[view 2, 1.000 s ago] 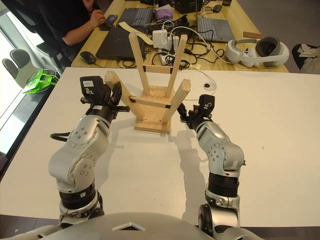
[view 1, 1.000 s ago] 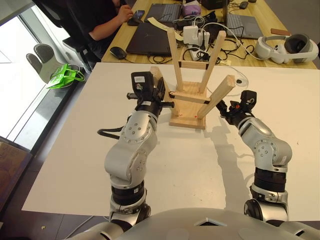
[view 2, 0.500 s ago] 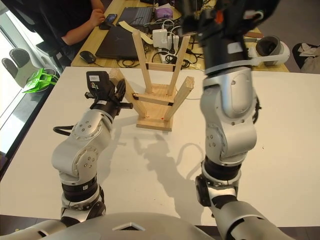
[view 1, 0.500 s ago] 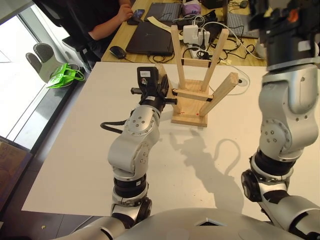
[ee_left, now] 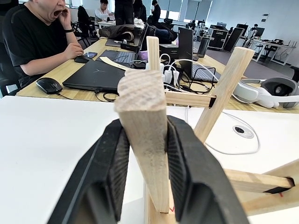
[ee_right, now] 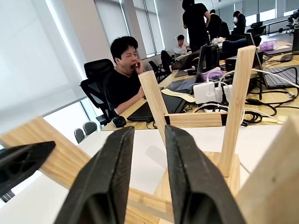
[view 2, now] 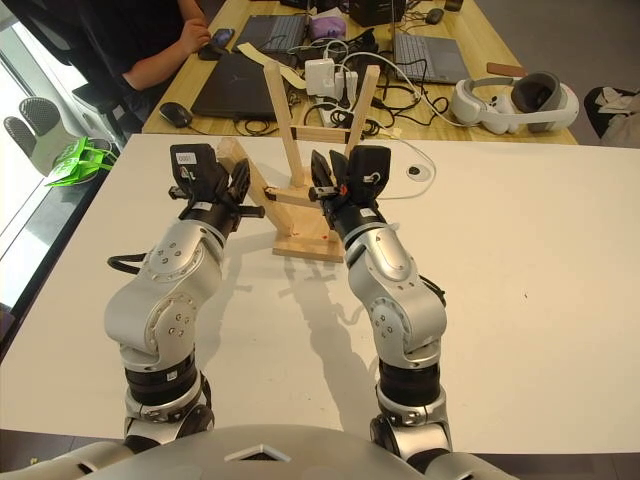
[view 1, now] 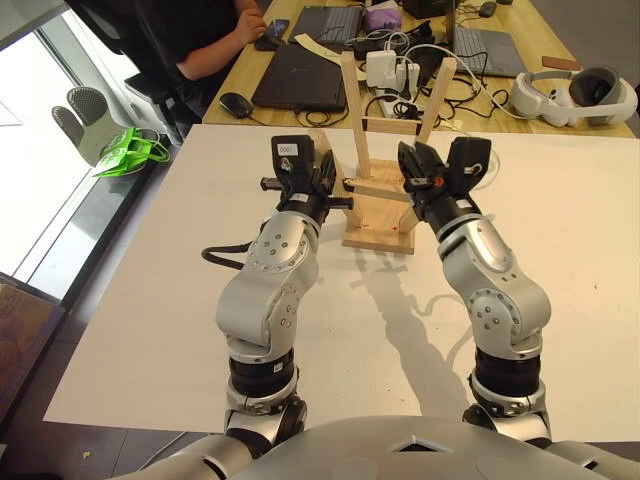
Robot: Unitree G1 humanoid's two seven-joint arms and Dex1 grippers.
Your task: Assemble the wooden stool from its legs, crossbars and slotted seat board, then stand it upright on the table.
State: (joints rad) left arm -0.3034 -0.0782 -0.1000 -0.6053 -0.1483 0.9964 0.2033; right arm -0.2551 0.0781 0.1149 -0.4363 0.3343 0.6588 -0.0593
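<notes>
The wooden stool [view 1: 378, 236] stands upside down on the white table [view 1: 150, 300], seat board down and legs pointing up. My left gripper [view 1: 324, 186] is shut on the near left leg [ee_left: 140, 102], close to its free end. My right gripper [view 1: 419, 172] is closing at the stool's near right side, above the lower crossbar [view 1: 380, 192]. Nothing lies between its fingers [ee_right: 117, 168]; the near right leg [ee_right: 280, 186] passes just beside them. The two far legs [view 1: 351, 100] rise behind, joined by an upper crossbar [view 1: 391, 126].
A wooden desk behind the table holds laptops [view 1: 300, 75], a mouse [view 1: 236, 103], a power strip with cables [view 1: 385, 70] and a headset [view 1: 580, 95]. A person sits at its far left. A cable and a round grommet [view 2: 413, 172] lie on the table behind the stool.
My right arm swung up high from the stool's right side, then came down with its gripper at the near right leg. The left gripper kept its hold and shifted slightly with the stool.
</notes>
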